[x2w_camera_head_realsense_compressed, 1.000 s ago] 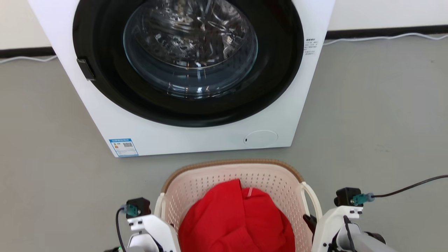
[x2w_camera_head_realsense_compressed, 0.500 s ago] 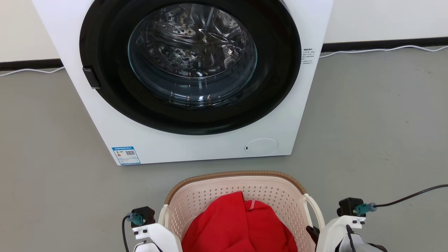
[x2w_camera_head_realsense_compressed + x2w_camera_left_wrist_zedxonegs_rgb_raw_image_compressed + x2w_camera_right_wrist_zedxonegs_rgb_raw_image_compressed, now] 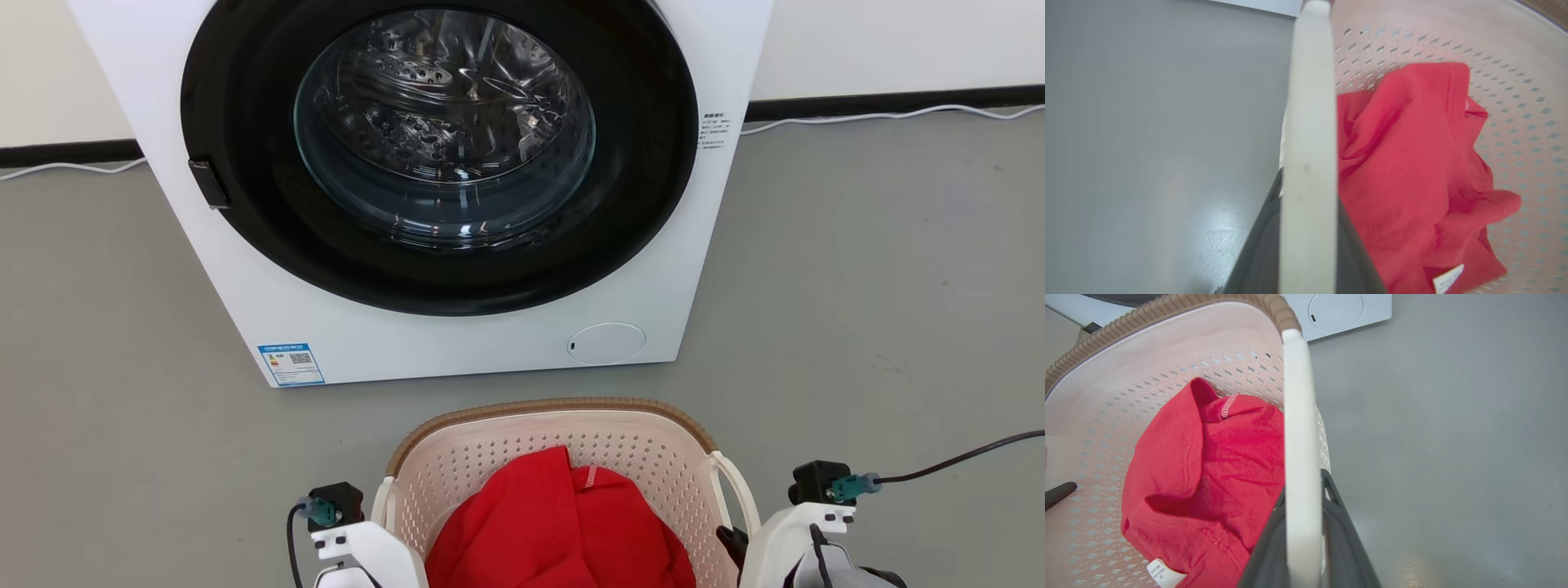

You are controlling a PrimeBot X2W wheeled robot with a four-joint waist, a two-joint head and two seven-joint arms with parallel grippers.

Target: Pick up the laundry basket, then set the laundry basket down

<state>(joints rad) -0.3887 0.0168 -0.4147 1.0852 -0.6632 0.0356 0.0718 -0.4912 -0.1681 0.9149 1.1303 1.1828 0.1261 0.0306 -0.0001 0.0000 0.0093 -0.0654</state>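
The washing machine (image 3: 457, 188) is seen from the head, the pinching from the wrists. The laundry basket (image 3: 555, 406) (red cloth (image 3: 563, 531) inside) is found just before the machine, its handles (image 3: 1298, 416) squeezed by the left gripper (image 3: 1309, 188) and the right gripper (image 3: 1303, 486).

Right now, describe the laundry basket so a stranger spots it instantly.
Find the big white washing machine with its round glass door. Just in front is the laundry basket, holding a red garment. Cream perforated walls and a brown woven-look rim set it apart.
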